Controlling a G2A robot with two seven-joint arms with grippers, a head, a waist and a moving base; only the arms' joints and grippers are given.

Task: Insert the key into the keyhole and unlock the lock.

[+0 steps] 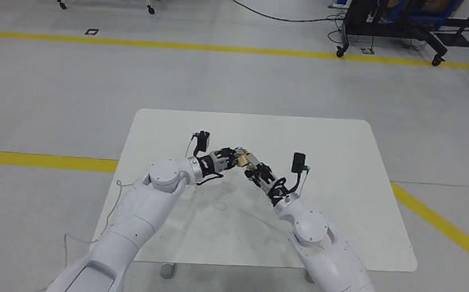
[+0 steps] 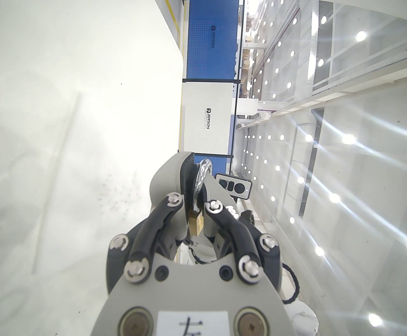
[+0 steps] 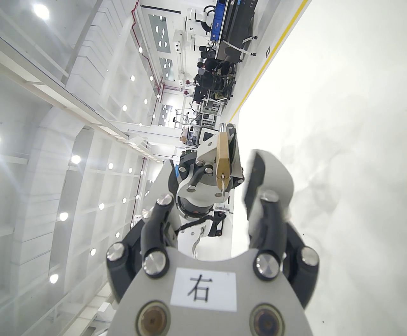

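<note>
**Lock Held Above Worktop**

The left claw (image 2: 198, 178) is clenched on the brass lock (image 3: 222, 156), raised above the middle of the worktop (image 1: 338, 151). A key (image 3: 224, 187) protrudes from the keyhole end. The right claw (image 3: 217, 170) is released, with one finger on either side of the key and clear of it

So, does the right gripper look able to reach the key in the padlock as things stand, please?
Probably yes: the right gripper is open, facing the key sticking out of the brass padlock, which the left gripper holds above the table; nothing lies between.
</note>
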